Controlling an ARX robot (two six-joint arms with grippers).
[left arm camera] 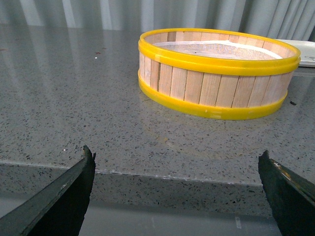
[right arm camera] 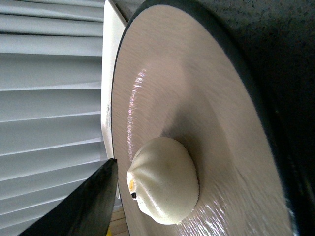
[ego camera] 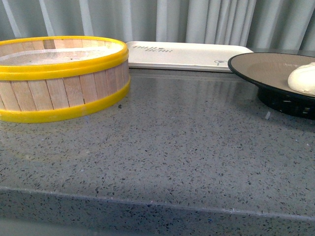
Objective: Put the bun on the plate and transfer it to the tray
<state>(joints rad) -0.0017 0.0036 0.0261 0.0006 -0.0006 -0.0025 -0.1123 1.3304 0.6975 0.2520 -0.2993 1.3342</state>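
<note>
The bun (ego camera: 304,78) lies on the tan plate (ego camera: 256,61) with the black rim, at the table's right edge in the front view. The off-white tray (ego camera: 187,55) lies flat behind, just left of the plate. Neither gripper shows in the front view. In the right wrist view the bun (right arm camera: 165,184) rests on the plate (right arm camera: 197,88), and one dark finger (right arm camera: 83,206) of my open right gripper stands close beside it without touching; the other finger is out of view. My left gripper (left arm camera: 176,153) is open and empty over the table's front edge.
A yellow-rimmed wooden steamer basket (ego camera: 59,78) stands at the left; it is ahead of the left gripper in the left wrist view (left arm camera: 216,73). Grey speckled tabletop (ego camera: 172,142) spreads between basket and plate. Ribbed grey curtain behind. The tray's edge (right arm camera: 108,73) shows beyond the plate.
</note>
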